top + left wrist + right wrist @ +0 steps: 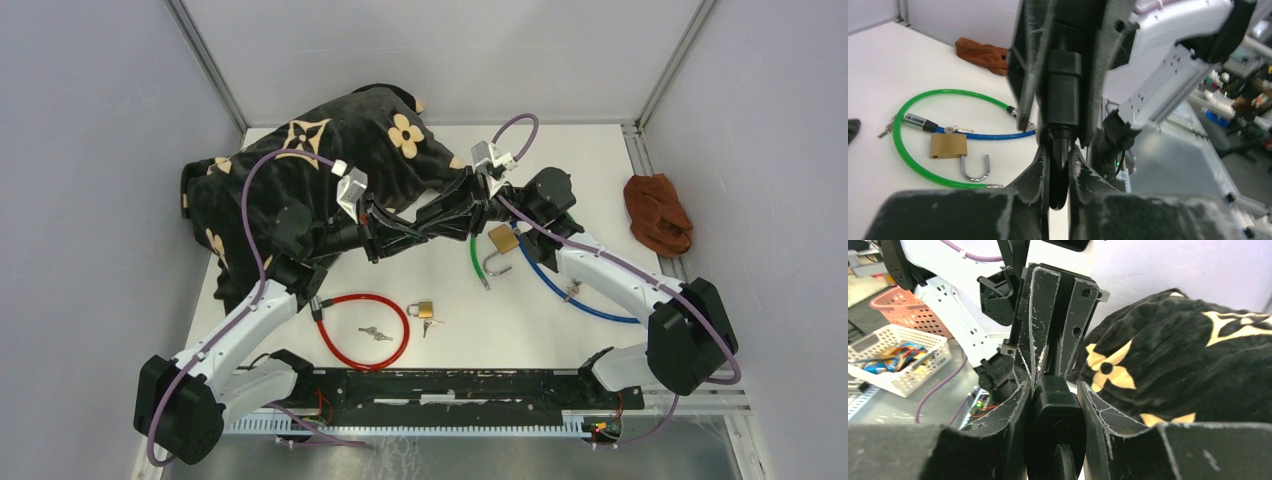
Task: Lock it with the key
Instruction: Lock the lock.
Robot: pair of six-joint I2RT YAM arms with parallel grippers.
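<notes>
Key [1058, 185] appears seated in the black lock body [1064, 95], which the right gripper [1054, 396] clamps. Left gripper [1058, 155] flanks the key's head (pinching or slack, I cannot tell), and the locking turn looks unconfirmed.

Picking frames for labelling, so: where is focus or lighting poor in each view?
Top external: even light, sharp throughout. Left wrist: left gripper's fingers blurred, brass padlock clear. Right wrist: right gripper's fingers soft, black lock body and patterned bag sharp.

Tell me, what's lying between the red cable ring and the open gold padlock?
A small brass padlock with a key beside it, right at the edge of the red cable ring. The top view shows it.
</notes>
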